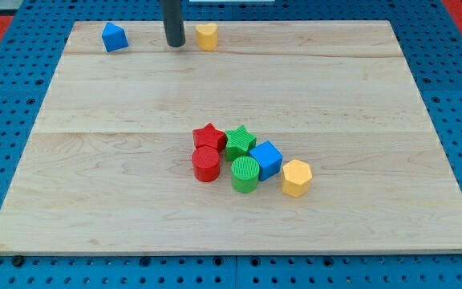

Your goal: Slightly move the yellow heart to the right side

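The yellow heart (207, 36) lies near the board's top edge, a little left of centre. My tip (174, 43) stands just to the heart's left, a small gap apart from it. A blue block (115, 37) with a pointed top lies further left along the same top edge.
A cluster sits below the board's centre: red star (209, 136), green star (240, 140), red cylinder (205, 164), green cylinder (245, 174), blue cube (266, 159) and yellow hexagon (296, 177). The wooden board (95, 201) rests on a blue pegboard.
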Motion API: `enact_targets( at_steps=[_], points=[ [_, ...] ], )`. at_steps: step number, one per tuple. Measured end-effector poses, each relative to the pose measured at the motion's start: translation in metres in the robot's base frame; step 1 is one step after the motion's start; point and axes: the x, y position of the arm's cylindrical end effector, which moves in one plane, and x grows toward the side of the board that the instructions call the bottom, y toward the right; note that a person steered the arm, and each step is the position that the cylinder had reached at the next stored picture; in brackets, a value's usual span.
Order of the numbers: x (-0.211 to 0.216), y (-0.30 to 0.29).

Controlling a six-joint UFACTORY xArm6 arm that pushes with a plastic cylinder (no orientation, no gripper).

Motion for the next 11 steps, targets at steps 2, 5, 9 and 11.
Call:
enact_targets(
  at_steps=[2,5,9,11],
  points=[
    [-0.005,0.030],
    [-0.008,0.030],
    [0.007,0.041],
    [0.088,0.036]
  ],
)
